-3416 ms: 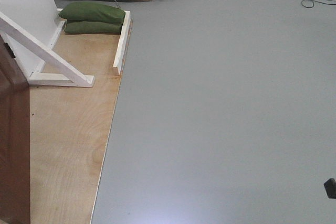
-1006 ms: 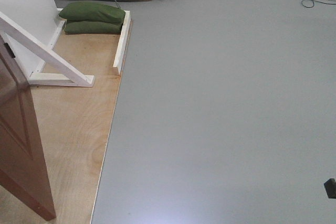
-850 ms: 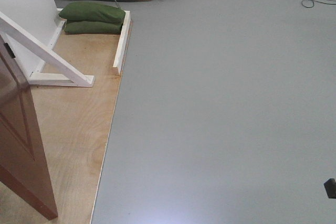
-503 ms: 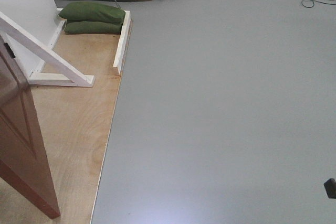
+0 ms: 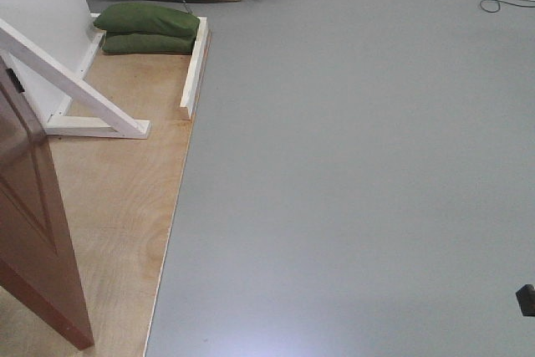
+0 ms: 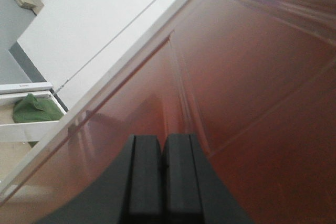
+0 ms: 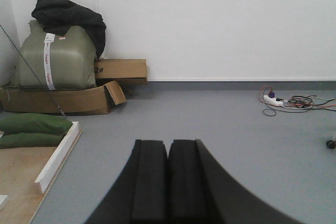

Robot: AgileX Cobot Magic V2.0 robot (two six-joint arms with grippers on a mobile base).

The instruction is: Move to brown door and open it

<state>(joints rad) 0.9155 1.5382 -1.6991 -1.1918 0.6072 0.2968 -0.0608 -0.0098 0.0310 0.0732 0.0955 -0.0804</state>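
Left gripper [image 6: 164, 174], pads together, close before the brown door [image 6: 252, 77].
Right gripper [image 7: 168, 182] likewise closed, above grey floor [image 7: 236, 129].

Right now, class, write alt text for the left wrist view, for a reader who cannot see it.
The left gripper, shut, points at the brown door, whose glossy recessed panels fill most of the tilted frame. A white wall shows upper left; at the left edge a green bag lies beside a white wooden rail.
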